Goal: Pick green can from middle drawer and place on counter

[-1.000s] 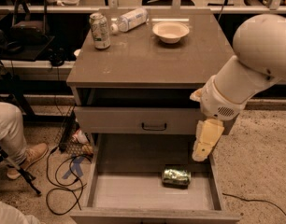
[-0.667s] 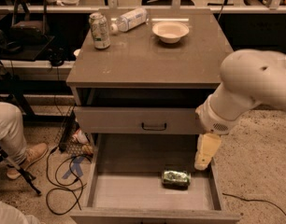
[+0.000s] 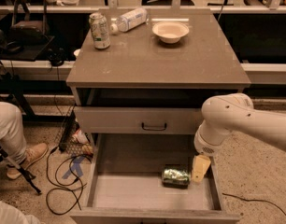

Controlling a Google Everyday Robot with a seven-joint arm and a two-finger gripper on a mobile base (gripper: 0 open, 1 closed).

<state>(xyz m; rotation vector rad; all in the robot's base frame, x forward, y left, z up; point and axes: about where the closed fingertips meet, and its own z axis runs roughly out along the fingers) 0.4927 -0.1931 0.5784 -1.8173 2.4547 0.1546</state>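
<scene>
Pincer (image 3: 200, 168), grip unclear, hangs just beside green can (image 3: 175, 176) lying in middle drawer (image 3: 133, 190).

Speckled beige floor (image 3: 255, 176); pale long shelf (image 3: 269, 71) behind; black bag (image 3: 28, 31) upper left; dim warm light.

I'm counting two cans (green can (image 3: 175, 176), white-labelled can (image 3: 99, 30)), one plastic bottle (image 3: 130, 19), one bowl (image 3: 170, 31), two drawers (upper drawer (image 3: 133, 120), middle drawer (image 3: 133, 192)), and one gripper (image 3: 200, 168) hanging in that middle one.
</scene>
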